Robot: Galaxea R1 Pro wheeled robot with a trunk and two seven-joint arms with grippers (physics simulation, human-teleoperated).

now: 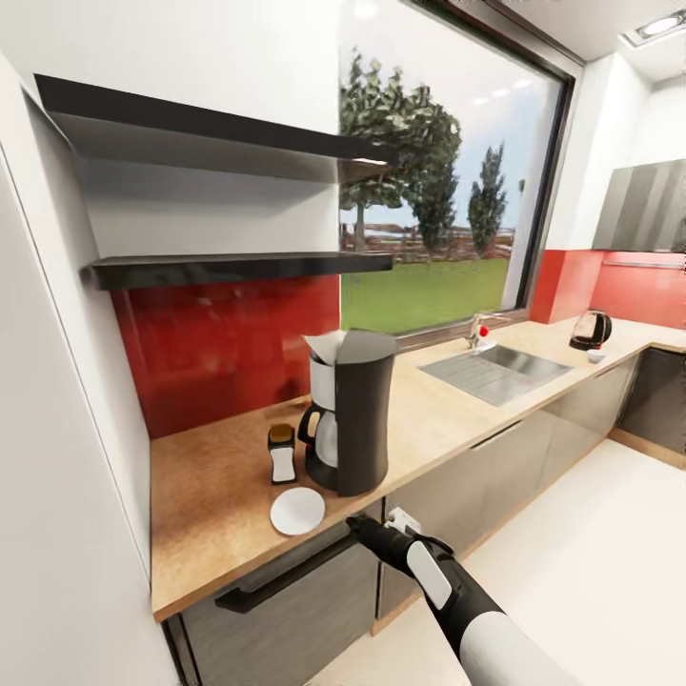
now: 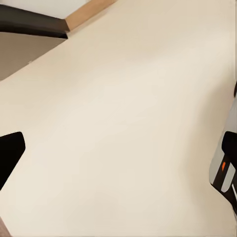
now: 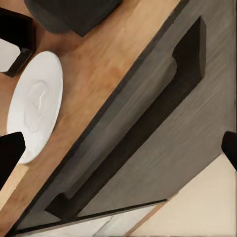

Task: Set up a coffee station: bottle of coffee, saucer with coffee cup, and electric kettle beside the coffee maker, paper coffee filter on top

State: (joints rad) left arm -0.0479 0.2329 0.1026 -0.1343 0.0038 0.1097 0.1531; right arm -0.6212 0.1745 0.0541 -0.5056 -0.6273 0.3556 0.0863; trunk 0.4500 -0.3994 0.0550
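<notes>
The dark grey coffee maker (image 1: 349, 419) stands on the countertop (image 1: 219, 495) with the white paper coffee filter (image 1: 324, 346) on its top. The bottle of coffee (image 1: 282, 453) stands just left of it, and the empty white saucer (image 1: 297, 511) lies in front. Far along the counter to the right, the electric kettle (image 1: 591, 331) has the small white coffee cup (image 1: 596, 355) beside it. My right gripper (image 1: 359, 525) hangs open just off the counter's front edge, near the saucer (image 3: 34, 106). My left gripper (image 2: 118, 148) is open over pale floor.
A steel sink (image 1: 495, 372) is set in the counter under the window. Two black wall shelves, the lower one (image 1: 238, 270) thin and glossy, hang above the coffee maker. A dark drawer handle (image 3: 138, 138) runs below the counter edge. Pale floor lies to the right.
</notes>
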